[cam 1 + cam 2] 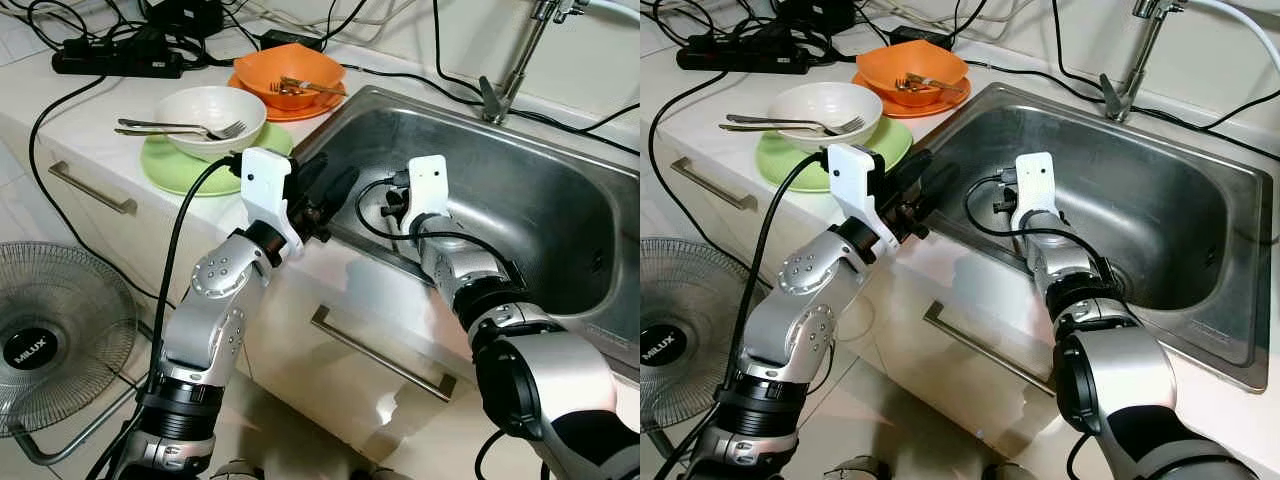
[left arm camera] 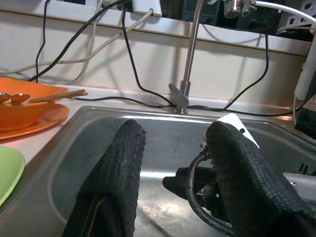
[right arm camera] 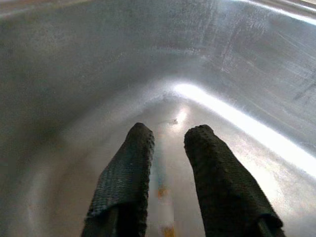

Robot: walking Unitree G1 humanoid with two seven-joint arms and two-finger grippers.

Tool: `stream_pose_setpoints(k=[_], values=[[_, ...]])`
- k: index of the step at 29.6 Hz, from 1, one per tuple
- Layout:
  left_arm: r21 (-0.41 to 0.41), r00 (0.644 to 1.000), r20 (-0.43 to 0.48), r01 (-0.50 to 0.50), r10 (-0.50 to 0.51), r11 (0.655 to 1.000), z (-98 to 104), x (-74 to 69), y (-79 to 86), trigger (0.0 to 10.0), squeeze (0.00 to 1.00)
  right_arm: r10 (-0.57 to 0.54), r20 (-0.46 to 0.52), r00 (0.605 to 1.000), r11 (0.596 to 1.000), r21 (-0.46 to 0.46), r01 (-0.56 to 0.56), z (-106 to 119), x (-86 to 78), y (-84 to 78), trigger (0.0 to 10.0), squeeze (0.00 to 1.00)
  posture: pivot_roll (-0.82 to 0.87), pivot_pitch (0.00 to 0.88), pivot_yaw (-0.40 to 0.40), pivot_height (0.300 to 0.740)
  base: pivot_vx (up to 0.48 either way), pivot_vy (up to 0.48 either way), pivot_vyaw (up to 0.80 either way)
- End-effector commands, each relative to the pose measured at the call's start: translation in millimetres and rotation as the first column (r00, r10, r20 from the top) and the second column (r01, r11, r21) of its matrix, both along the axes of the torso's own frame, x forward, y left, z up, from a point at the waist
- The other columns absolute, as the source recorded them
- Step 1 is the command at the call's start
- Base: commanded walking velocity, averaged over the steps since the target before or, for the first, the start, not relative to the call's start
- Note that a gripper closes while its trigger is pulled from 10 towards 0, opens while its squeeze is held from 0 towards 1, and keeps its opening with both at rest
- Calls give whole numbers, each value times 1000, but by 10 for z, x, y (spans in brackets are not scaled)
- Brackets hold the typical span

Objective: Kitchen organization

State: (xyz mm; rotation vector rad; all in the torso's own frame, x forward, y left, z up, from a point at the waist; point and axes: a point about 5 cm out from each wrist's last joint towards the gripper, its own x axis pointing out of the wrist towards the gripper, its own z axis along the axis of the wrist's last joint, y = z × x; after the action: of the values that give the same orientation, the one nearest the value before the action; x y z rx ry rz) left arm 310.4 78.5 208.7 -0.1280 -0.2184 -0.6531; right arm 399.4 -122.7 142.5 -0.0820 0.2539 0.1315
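Both parted and empty, the left gripper (image 1: 322, 196) hovers over the sink rim and the right gripper (image 3: 167, 148) reaches down into the bare sink (image 1: 560, 190). Beyond the left gripper, the white bowl (image 1: 205, 112) and orange bowl (image 1: 290, 72) sit on the counter (image 1: 90, 120), so most work seems left.

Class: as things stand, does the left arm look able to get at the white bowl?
Probably yes. The left gripper hangs open over the sink rim, right beside the white bowl, with nothing between them.

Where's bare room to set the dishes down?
Bare: the sink basin floor beyond the right gripper. Crowded: the counter left of it, with white bowl on green plate, orange bowl, cables behind.
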Motion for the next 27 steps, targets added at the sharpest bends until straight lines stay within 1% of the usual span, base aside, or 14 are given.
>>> stream_pose_setpoints(k=[1,5,6,7,8,13,17,18,19,20,22,23,25,27], values=[[6,1000,-10,17,-17,1000,-21,-16,-35,10000,0,12,10,1000,1000,-13,-12,83,34,9,10000,1000,133,33,-41,740,0,0,0],[5,1000,-10,14,-14,1000,-24,-17,-31,10000,0,0,49,999,1000,7,0,145,53,-11,10000,1000,133,36,-42,740,0,0,0],[3,1000,-9,10,-10,1000,-21,-18,-28,10000,0,-12,97,995,1000,1,12,209,68,-25,10000,165,134,44,-42,740,0,0,0],[2,1000,-5,4,-4,1000,-18,-17,-23,10000,0,-21,153,988,1000,-14,23,282,82,-38,10000,0,134,44,-42,740,0,0,0],[1,1000,-3,0,0,1000,-16,-17,-19,10000,0,-25,189,982,999,-24,30,330,90,-45,10000,0,134,44,-42,740,0,0,0],[7,999,15,-34,34,999,-5,0,12,10000,0,-53,378,924,996,88,20,638,106,-34,10000,0,131,50,-41,740,0,0,0],[36,986,88,-147,143,989,40,50,79,10000,0,-64,559,826,990,142,-20,850,19,-4,10000,0,124,60,-41,740,0,0,0],[36,986,88,-147,143,989,40,50,79,10000,0,-64,559,826,990,142,-20,850,19,-4,10000,0,124,60,-41,740,0,0,0],[49,969,129,-220,212,974,61,77,140,10000,0,-60,615,786,990,140,-35,868,-44,9,10000,0,123,66,-42,740,0,0,0],[54,955,152,-266,255,963,73,91,188,10000,0,-68,632,772,987,157,-41,849,-81,11,10000,0,123,70,-42,740,0,0,0],[56,945,167,-294,282,954,81,99,219,10000,0,-76,641,764,984,170,-44,834,-105,10,10000,0,123,70,-42,740,0,0,0],[33,912,208,-368,354,929,131,98,327,10000,0,-100,649,754,979,198,-41,733,-183,-5,10000,0,123,73,-42,740,0,0,0],[24,901,220,-387,373,922,149,94,359,10000,0,-106,651,752,978,203,-38,699,-207,-8,10000,0,123,79,-42,740,0,0,0],[6,868,266,-436,419,900,200,66,450,10000,0,-133,622,772,973,231,-19,554,-258,-14,10000,0,122,84,-39,740,0,0,0]])
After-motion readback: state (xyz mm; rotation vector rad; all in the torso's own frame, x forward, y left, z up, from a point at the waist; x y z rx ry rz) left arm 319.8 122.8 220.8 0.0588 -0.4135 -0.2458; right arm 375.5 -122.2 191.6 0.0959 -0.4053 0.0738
